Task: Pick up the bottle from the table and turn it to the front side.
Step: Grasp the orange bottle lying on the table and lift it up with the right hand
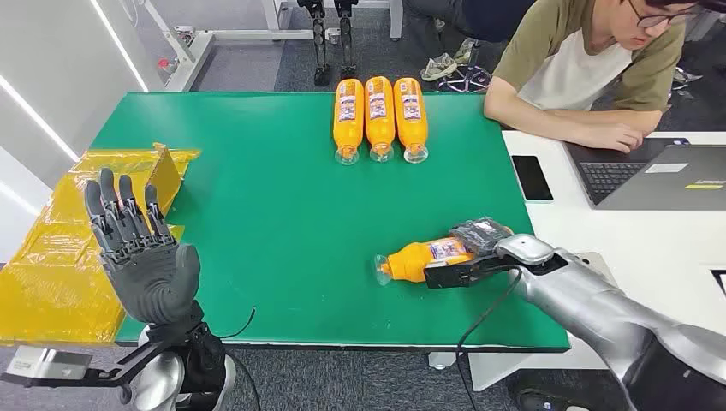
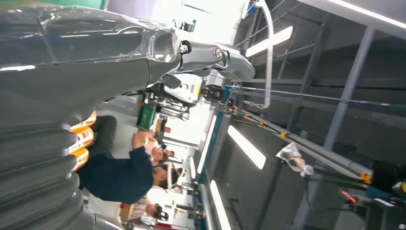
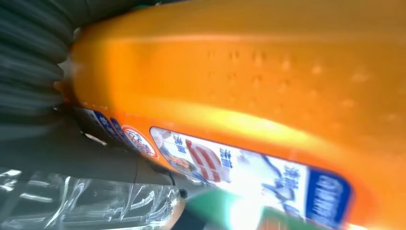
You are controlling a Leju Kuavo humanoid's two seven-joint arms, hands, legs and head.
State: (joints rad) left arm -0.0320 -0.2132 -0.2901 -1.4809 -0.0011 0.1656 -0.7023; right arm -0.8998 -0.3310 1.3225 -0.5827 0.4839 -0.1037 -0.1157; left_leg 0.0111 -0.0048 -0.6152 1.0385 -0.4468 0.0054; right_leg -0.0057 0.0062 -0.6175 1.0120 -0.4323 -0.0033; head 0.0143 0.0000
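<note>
An orange bottle [image 1: 421, 258] with a blue and white label lies on its side on the green table [image 1: 274, 214], near the front right corner, clear cap end pointing left. My right hand [image 1: 476, 251] grips its base end, dark fingers over the top and the thumb along the near side. Up close in the right wrist view, the bottle [image 3: 249, 81] has its label facing up, and my right hand [image 3: 28, 62] sits at its end. My left hand [image 1: 137, 257] is raised at the front left edge, open, fingers spread upward, holding nothing; its grey cover [image 2: 52, 96] fronts the left wrist view.
Three more orange bottles [image 1: 379, 116] lie side by side at the far middle of the table. Yellow sheets [image 1: 60, 257] lie over the left edge. A person [image 1: 591, 68] leans on a white table at the right, beside a laptop [image 1: 651, 175] and a phone [image 1: 532, 177].
</note>
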